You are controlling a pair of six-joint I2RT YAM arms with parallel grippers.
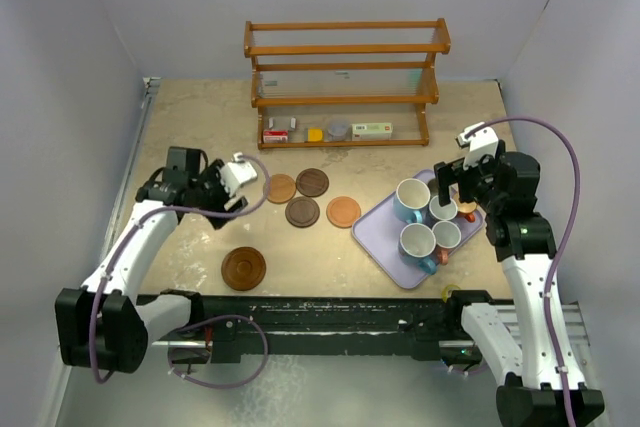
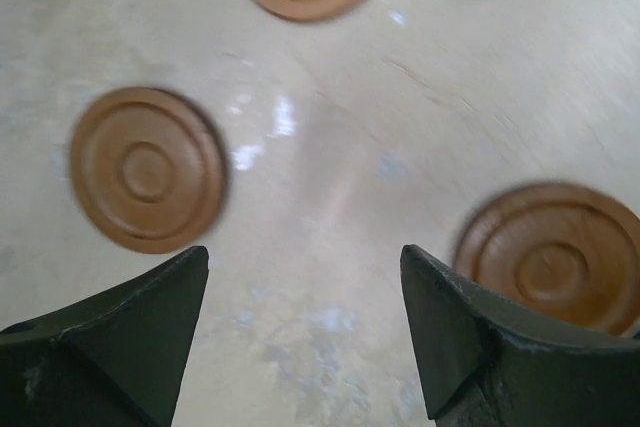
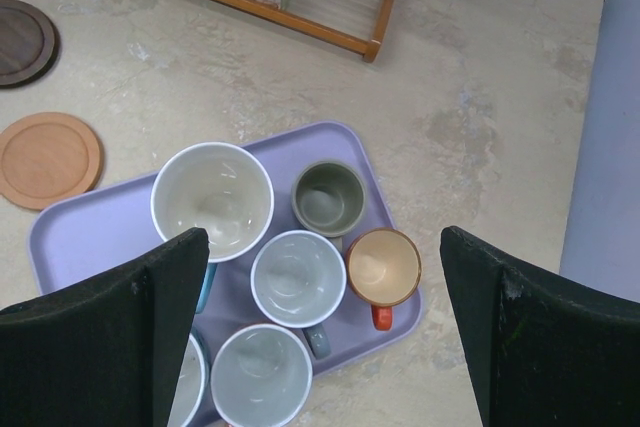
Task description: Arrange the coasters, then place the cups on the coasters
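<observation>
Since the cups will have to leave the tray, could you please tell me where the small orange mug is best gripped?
Probably by its rim, from straight above: the orange mug stands upright and open, so one finger fits inside and one outside on its free side, nearest the tray edge.

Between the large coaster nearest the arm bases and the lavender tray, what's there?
Nothing: bare tabletop between the large coaster and the tray, seen in the top view.
</observation>
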